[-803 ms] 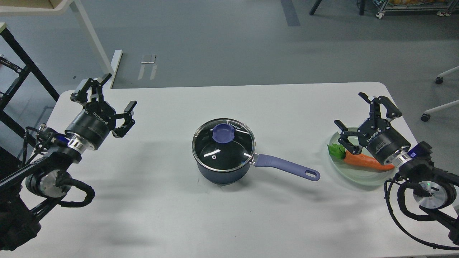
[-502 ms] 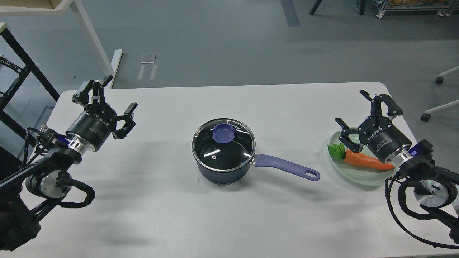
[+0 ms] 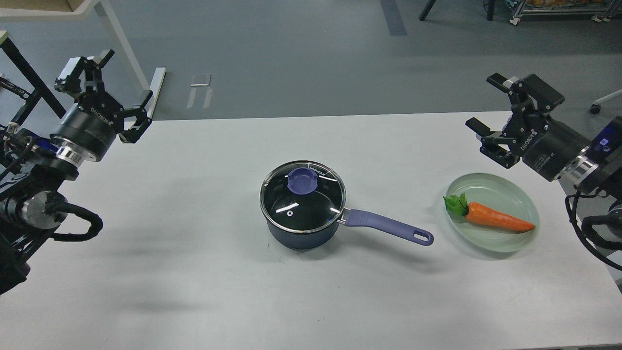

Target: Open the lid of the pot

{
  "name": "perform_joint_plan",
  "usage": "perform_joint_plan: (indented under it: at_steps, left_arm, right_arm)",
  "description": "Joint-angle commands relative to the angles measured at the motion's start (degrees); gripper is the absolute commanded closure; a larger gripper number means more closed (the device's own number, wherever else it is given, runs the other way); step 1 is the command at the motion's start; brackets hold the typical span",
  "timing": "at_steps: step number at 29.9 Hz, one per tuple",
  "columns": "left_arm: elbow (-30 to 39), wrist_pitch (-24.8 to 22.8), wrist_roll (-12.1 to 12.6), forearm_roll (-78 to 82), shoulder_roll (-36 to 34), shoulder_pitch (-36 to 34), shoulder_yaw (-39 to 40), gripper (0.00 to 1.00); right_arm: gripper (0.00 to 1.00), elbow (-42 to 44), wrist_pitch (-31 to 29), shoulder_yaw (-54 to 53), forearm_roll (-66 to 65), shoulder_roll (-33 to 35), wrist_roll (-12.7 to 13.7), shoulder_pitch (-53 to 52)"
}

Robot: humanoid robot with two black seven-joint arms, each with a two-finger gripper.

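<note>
Both arms have been raised and drawn outward since the earlier frames. Left gripper (image 3: 111,78) and right gripper (image 3: 493,104) are held wide apart, empty. The small dark navy saucepan (image 3: 302,232) is set mid-table (image 3: 194,272), its round clear glass lid (image 3: 302,197) seated, purple knob (image 3: 302,180) on top. Long purple handle (image 3: 388,226) is pointed right, toward the pale green glass plate (image 3: 505,189) with a carrot (image 3: 495,218). Neither gripper is clearly nearer; nothing is seen blocking the knob.
</note>
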State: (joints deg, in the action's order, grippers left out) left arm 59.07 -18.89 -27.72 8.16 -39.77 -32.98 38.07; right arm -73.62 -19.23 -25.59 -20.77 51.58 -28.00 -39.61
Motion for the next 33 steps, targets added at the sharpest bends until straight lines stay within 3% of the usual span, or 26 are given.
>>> perform_joint_plan:
  at_steps: [1,5,12,17,23,33]
  left_arm:
    - [0.35,-0.01,-0.28,0.98,-0.05,-0.59,-0.01,0.01]
    - [2.8,-0.19,-0.28,3.44,-0.13,-0.59,-0.01,0.01]
    - [4.3,0.52,-0.28,3.44,0.31,-0.77,0.08,0.01]
    - [5.18,0.69,-0.28,3.44,0.39,-0.68,-0.01,0.01]
    - [5.36,0.96,-0.28,3.44,0.48,-0.68,-0.01,0.01]
    - [5.36,1.04,-0.28,3.44,0.75,-0.68,-0.01,0.01]
  right_arm:
    - [0.0,-2.15,0.16,0.36,-6.65,1.94,0.0,-3.28]
    - [0.0,-11.18,0.16,1.24,-28.84,6.86,0.0,-9.25]
    - [0.0,-17.44,0.25,11.68,-56.97,6.69,0.0,-18.55]
    - [0.0,-17.0,8.13,27.14,-73.42,2.48,0.0,-28.67]
    - [0.03,-14.98,10.97,33.76,-78.1,-2.89,0.0,-31.94]
    - [0.08,-4.08,15.89,37.8,-80.04,-11.85,0.0,-28.51]
